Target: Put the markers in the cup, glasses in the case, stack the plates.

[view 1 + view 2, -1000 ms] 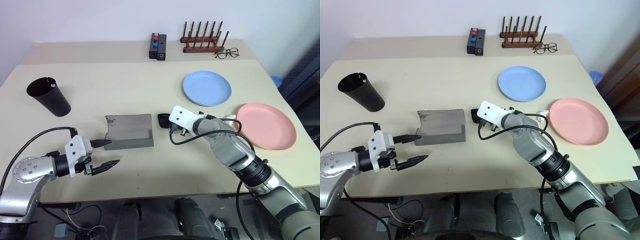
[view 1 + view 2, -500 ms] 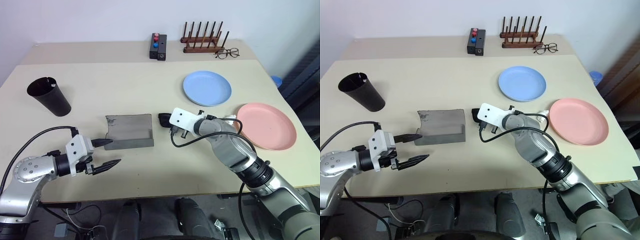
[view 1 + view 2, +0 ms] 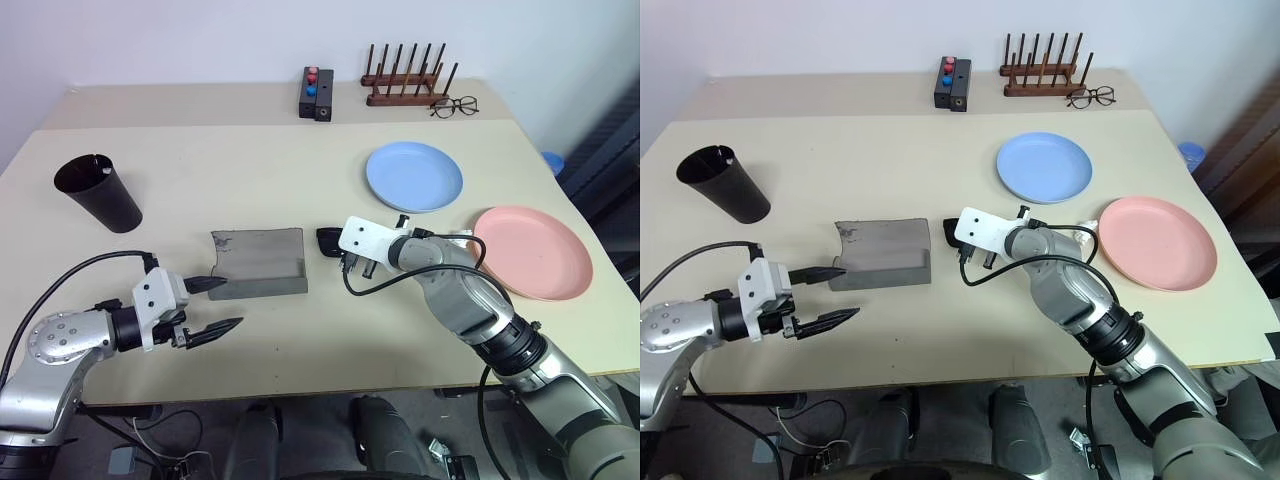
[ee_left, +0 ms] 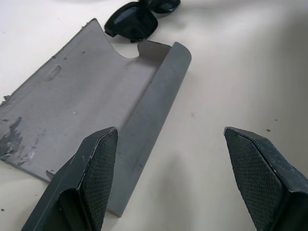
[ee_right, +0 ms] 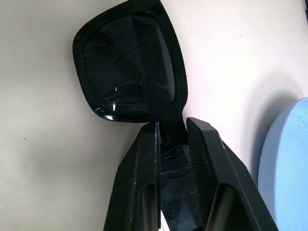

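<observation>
- Beige table [image 3: 300,330], head views: every task item rests on it; clock directions below are read with 12 pointing to the far wall.
- Pink plate [image 3: 531,252] and light blue plate [image 3: 414,176]: unstacked, lying apart, the blue one at about 11 o'clock from the pink.
- Grey case [image 3: 258,263]: lies open and flat, its long axis running 9 to 3 and its raised lip on the near side. It sits between the two arms.
- Black cup [image 3: 97,193]: upright, well apart at about 10 o'clock from the case; a pale tip seems to show at its rim, but the markers cannot be made out.
- Sunglasses [image 5: 129,72]: on the table just beside the case's 3 o'clock end, not yet inside. From them the case lies at 9 o'clock, so the coming carry is judged a short sideways one.
- Right gripper [image 5: 172,139]: the nearer tool; in its wrist view the two fingers are pinched onto the sunglasses at the bridge, between the lenses.
- Left gripper [image 4: 168,163]: spread wide, holding nothing, at the case's near 9 o'clock corner, one finger [image 4: 98,159] over its edge; placed, by judgement, to steady the case.
</observation>
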